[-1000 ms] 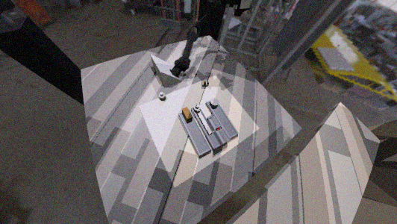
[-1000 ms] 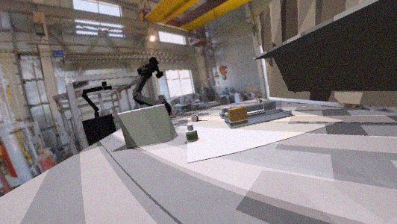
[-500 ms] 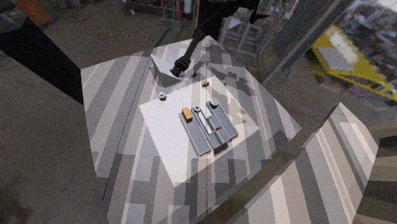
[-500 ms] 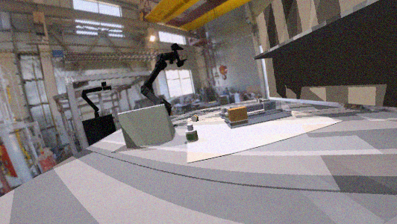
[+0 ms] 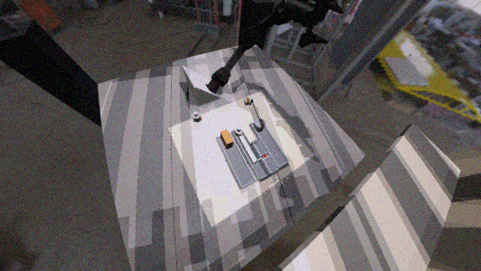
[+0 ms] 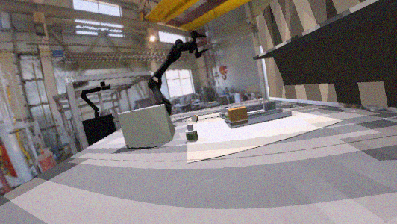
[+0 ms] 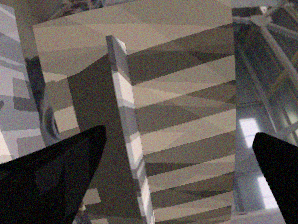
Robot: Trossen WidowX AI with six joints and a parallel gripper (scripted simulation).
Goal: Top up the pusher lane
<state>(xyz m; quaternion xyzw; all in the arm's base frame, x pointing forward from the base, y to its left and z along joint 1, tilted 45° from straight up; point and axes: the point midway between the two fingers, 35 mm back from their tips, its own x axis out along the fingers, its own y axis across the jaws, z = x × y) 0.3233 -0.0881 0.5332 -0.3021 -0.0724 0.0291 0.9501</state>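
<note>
I have the black two-fingered gripper [image 5: 334, 24] [image 6: 204, 45] [image 7: 180, 136] raised high, fingers wide apart around nothing. The white-capped, dark green jar [image 5: 196, 116] [image 6: 192, 135] stands loose on the striped tabletop [image 5: 149, 181] [image 6: 179, 187], outside the grey lanes [image 5: 235, 169] [image 6: 257, 119]; I can't confirm its match.

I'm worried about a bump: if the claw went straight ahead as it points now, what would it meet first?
Probably the striped structure, ahead of the claw; how far off is unclear.
</note>
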